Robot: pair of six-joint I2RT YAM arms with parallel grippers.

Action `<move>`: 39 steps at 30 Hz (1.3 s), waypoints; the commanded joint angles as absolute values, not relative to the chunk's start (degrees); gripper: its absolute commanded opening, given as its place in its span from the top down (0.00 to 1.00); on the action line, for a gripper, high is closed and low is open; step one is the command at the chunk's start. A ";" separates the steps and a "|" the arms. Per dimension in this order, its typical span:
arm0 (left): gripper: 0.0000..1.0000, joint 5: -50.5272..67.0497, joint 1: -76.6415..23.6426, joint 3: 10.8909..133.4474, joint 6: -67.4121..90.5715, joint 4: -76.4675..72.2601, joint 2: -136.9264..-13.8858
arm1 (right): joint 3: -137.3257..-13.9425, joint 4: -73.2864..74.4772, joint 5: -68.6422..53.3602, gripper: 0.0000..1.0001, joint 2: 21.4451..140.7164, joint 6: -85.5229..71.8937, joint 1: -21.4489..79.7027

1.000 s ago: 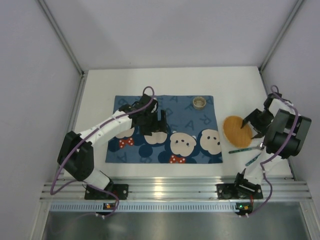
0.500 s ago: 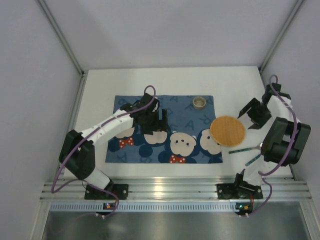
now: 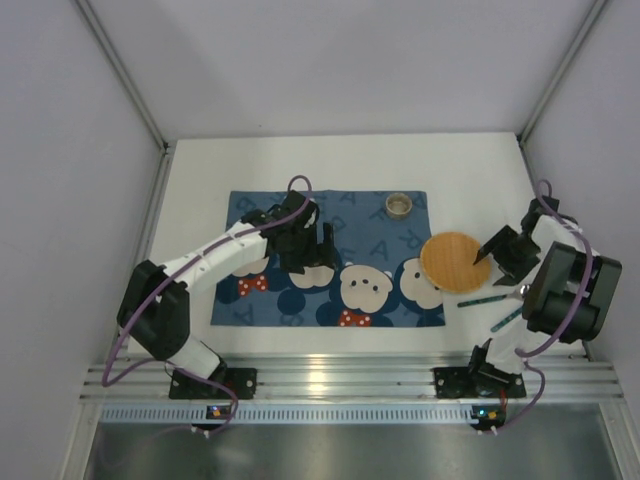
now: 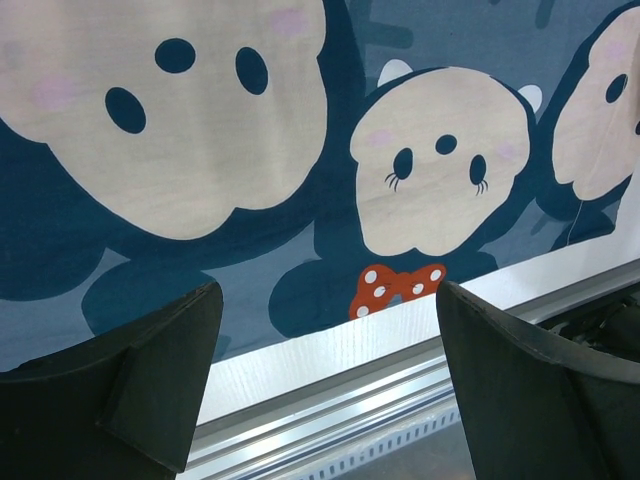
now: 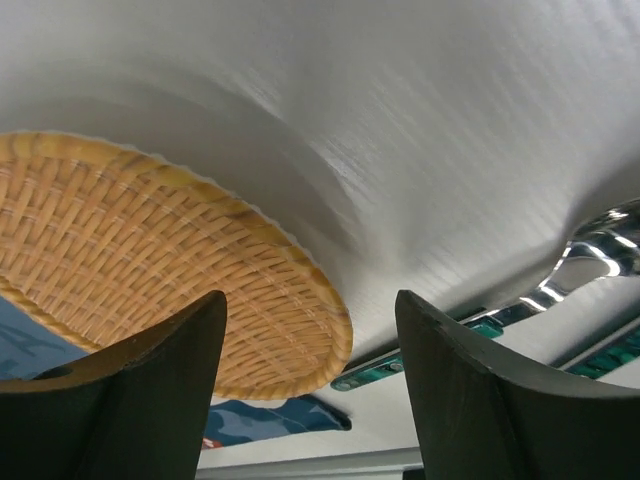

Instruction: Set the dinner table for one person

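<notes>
A round wicker plate (image 3: 455, 262) lies on the white dinner table (image 3: 200, 200), its left rim over the right edge of the blue bear-print placemat (image 3: 330, 290). My right gripper (image 3: 496, 252) is open and empty at the plate's right rim. In the right wrist view the plate (image 5: 150, 250) fills the left side and its rim lies ahead of the open right gripper (image 5: 308, 300). My left gripper (image 3: 312, 250) is open and empty just above the placemat's middle. The left wrist view shows the left gripper (image 4: 328, 295) over the placemat (image 4: 330, 150).
A small round cup (image 3: 399, 205) stands on the placemat's far right corner. Two green-handled pieces of cutlery (image 3: 485, 298) lie on the table near the right arm's base, both also in the right wrist view (image 5: 400, 365). The ribbed aluminium rail (image 3: 330, 375) runs along the near edge.
The wicker plate has moved left, onto the placemat's right edge. My right gripper drew back from the plate, then came back beside its right rim. The left arm has barely moved.
</notes>
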State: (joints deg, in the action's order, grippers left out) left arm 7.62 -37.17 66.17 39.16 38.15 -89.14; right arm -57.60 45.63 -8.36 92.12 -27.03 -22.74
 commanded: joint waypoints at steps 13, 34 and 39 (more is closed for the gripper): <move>0.07 4.75 -37.62 62.67 41.31 40.08 -82.18 | -45.71 21.81 -18.46 0.93 95.19 -29.62 -23.12; 0.07 3.17 -37.62 67.32 40.78 41.83 -83.50 | -62.31 37.71 -21.61 1.00 74.80 -36.56 -20.22; 0.07 1.59 -37.62 69.60 40.87 43.50 -83.15 | -65.47 35.60 -25.83 1.00 73.21 -41.91 -15.56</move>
State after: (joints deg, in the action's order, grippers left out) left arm 3.44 -37.32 66.65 40.38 41.63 -84.14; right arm -60.69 36.64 -21.28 75.70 -37.04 -17.80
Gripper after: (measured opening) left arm 0.929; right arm 0.064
